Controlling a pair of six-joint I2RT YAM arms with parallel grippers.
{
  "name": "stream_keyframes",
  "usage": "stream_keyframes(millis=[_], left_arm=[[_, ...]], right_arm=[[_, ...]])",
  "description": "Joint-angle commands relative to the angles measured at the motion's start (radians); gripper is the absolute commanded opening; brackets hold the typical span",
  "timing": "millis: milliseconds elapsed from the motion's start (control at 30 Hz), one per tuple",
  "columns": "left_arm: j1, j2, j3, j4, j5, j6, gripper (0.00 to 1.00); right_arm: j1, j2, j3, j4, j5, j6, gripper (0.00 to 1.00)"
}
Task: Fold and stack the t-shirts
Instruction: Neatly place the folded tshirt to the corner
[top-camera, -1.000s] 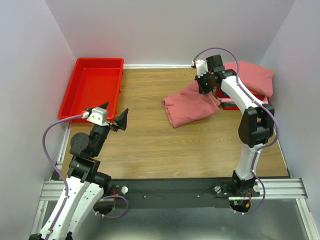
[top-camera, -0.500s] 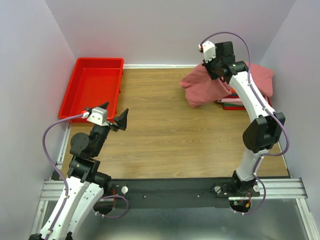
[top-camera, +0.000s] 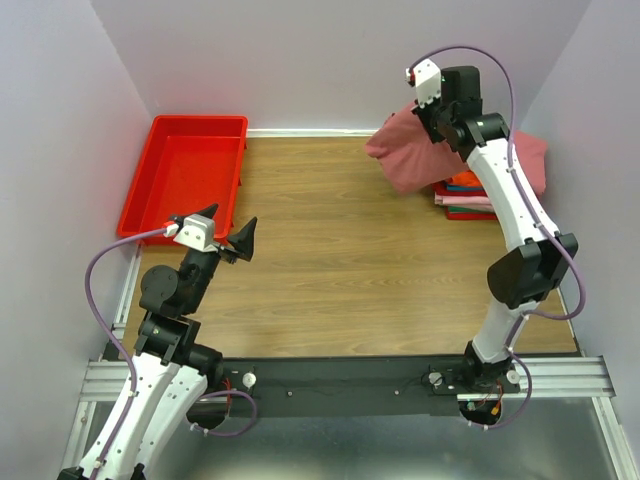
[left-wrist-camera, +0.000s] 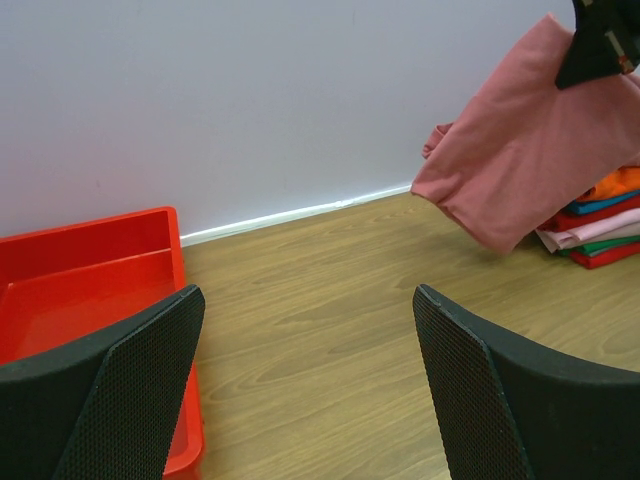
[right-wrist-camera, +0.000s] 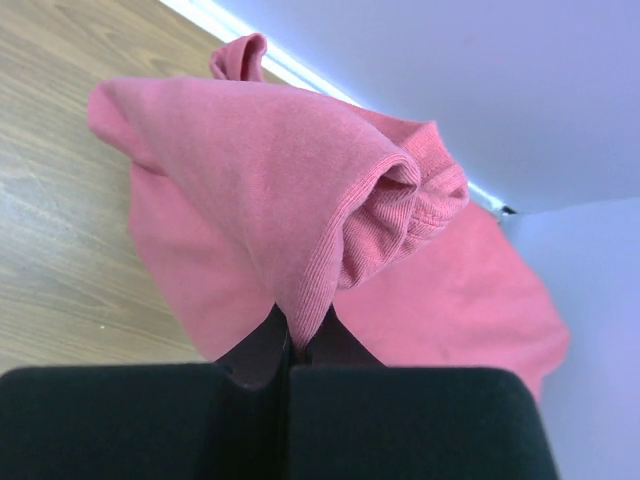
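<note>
One salmon-pink t-shirt (top-camera: 400, 155) hangs bunched from the right gripper (right-wrist-camera: 295, 345), jaws clenched on a fold of cloth, above the table's (top-camera: 330, 285) far right corner. Left gripper (top-camera: 226, 225) released and empty, at the left edge just near of the red bin (top-camera: 197, 121). Step in hand, judged: bring shirt to bare wood and spread it. Lower slowly, free edge down first, clear of the stack (top-camera: 468, 196). Neck tag not seen; stack count unclear under draped pink shirt (top-camera: 530, 155); which part is pinched, cannot tell
</note>
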Motion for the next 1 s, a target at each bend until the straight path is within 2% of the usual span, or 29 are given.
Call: stream_keyframes(millis=[0, 300, 967], left_arm=[[-0.007, -0.011, -0.014, 0.028, 0.022, 0.004, 0.92], [-0.007, -0.009, -0.015, 0.029, 0.022, 0.005, 0.92], [-0.008, 0.002, -0.019, 0.034, 0.032, 0.005, 0.92]], right_arm=[[0.004, -0.078, 0.064, 0.016, 0.062, -0.025, 0.0], [-0.006, -0.119, 0.094, 0.03, 0.107, -0.048, 0.0], [-0.114, -0.158, 0.12, 0.076, 0.122, -0.074, 0.0]])
